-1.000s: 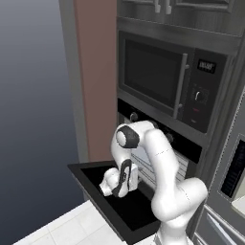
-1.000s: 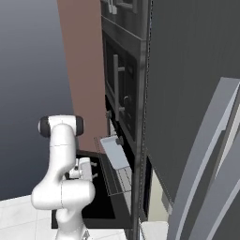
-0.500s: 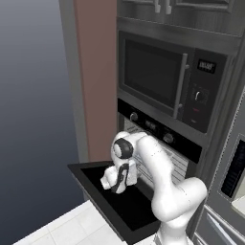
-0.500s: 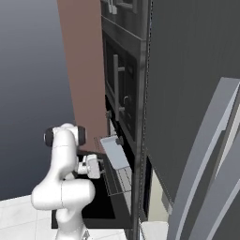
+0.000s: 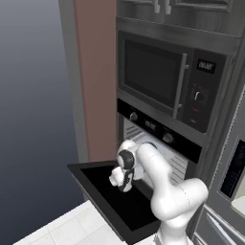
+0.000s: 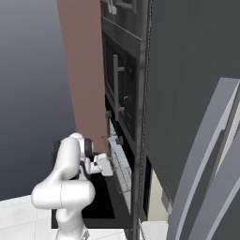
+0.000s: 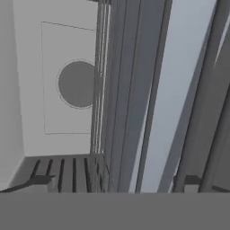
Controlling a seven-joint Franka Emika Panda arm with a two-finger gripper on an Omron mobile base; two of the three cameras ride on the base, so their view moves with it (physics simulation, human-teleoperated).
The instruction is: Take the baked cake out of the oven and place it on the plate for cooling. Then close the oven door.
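The oven (image 5: 158, 139) sits built into the tall dark cabinet column, directly under the microwave (image 5: 165, 81) with its vertical handle; its control strip carries round knobs (image 5: 167, 138) and a small display; the cavity below the strip stands open, and pale wire racks (image 5: 178, 161) show inside it. The oven door (image 5: 107, 194) is folded all the way down, a flat black panel jutting out level from the foot of the cavity, over the pale tiled floor (image 5: 67, 229). The white arm (image 5: 162, 186) bends forward from its base and reaches over the lowered door; the end effector (image 5: 119, 179) hangs just above the door's inner face, at the mouth of the cavity; seen from the right side, the end effector (image 6: 104, 165) points in toward the racks (image 6: 123, 166). Its fingers stand wide apart with nothing between them; in the hand view the two dark fingertips (image 7: 41, 180) sit far out at either side, with rack wires running between them and a round grey disc (image 7: 78, 84) on the light back wall of the cavity. To the left of the oven column rises a reddish-brown side panel (image 5: 93, 72).
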